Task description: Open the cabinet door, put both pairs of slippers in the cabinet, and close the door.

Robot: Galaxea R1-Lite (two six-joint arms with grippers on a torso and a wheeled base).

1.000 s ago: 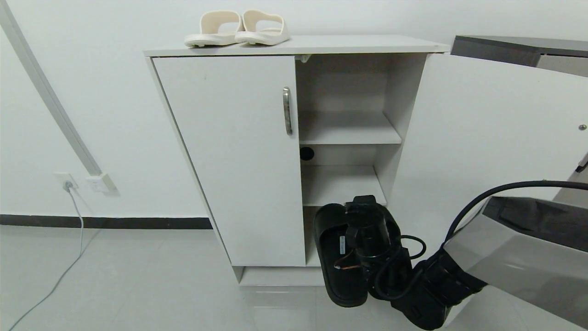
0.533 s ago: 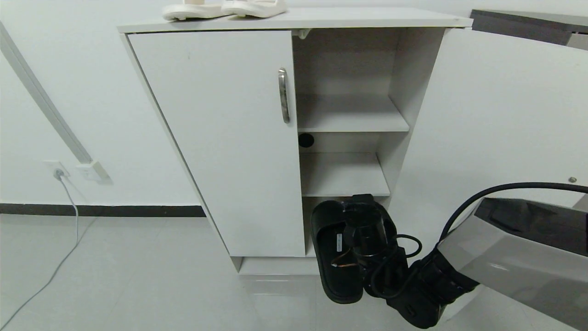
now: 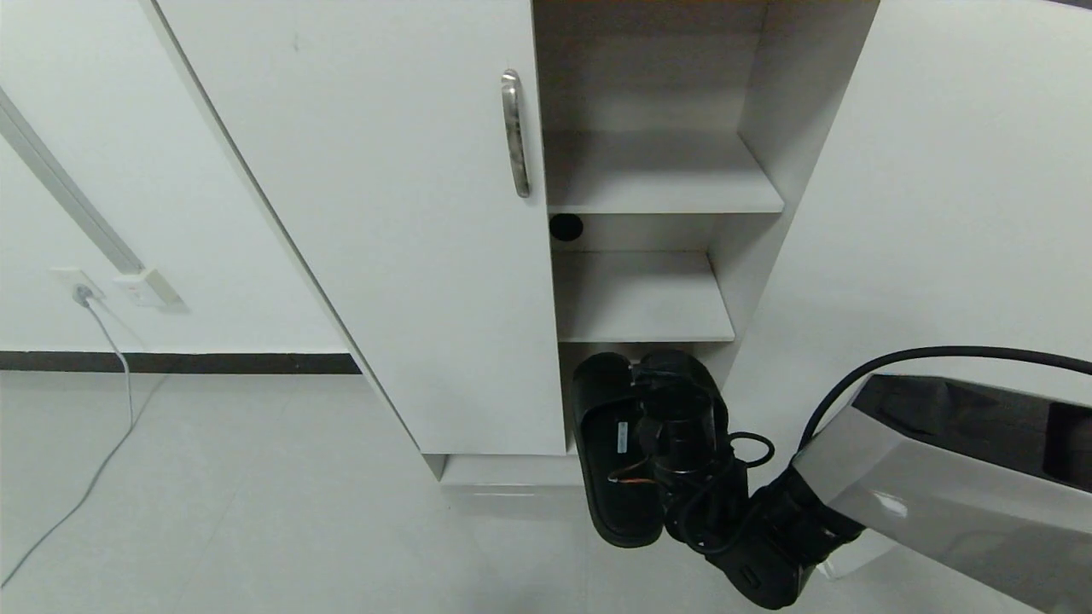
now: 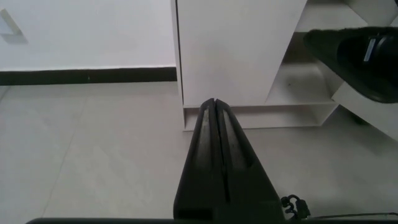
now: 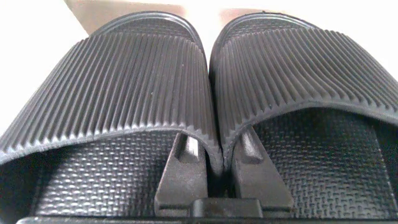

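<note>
Right now the pair of black slippers (image 3: pixel 621 452) is held side by side at the foot of the cabinet (image 3: pixel 768 111). Their toe ends sit at the mouth of the lowest compartment, just under the lower shelf (image 3: pixel 640 298), and their heels point back out over the floor (image 3: pixel 256 512). The right tool (image 3: pixel 674 388) is clenched on them. In the right wrist view one finger (image 5: pixel 183 168) goes under each ribbed strap, and the two adjoining strap edges are pinched between the pair. Seen from the left wrist, the near slipper hangs higher than the cabinet's bottom board (image 4: pixel 292 93); whether any part touches it I cannot tell.

The right door (image 3: pixel 938 213) is swung wide open beside the slippers, showing the upper shelf (image 3: pixel 657 170), the lower shelf and a round hole (image 3: pixel 566 226) in the back panel between them. The left door (image 3: pixel 384 213) is closed, with its metal handle (image 3: pixel 512 132) upright along the edge next to the opening.

The left tool (image 4: pixel 214 109) is clenched with nothing in it, its two fingers pressed flat together. It hangs over the floor in front of the cabinet's base, near the closed door's lower corner and well apart from the slippers.

Off to the left a wall socket (image 3: pixel 77 286) has a grey cable (image 3: pixel 111 409) trailing down across the black skirting (image 3: pixel 171 362) onto the floor, and a slanted conduit strip (image 3: pixel 60 192) runs up the wall.
</note>
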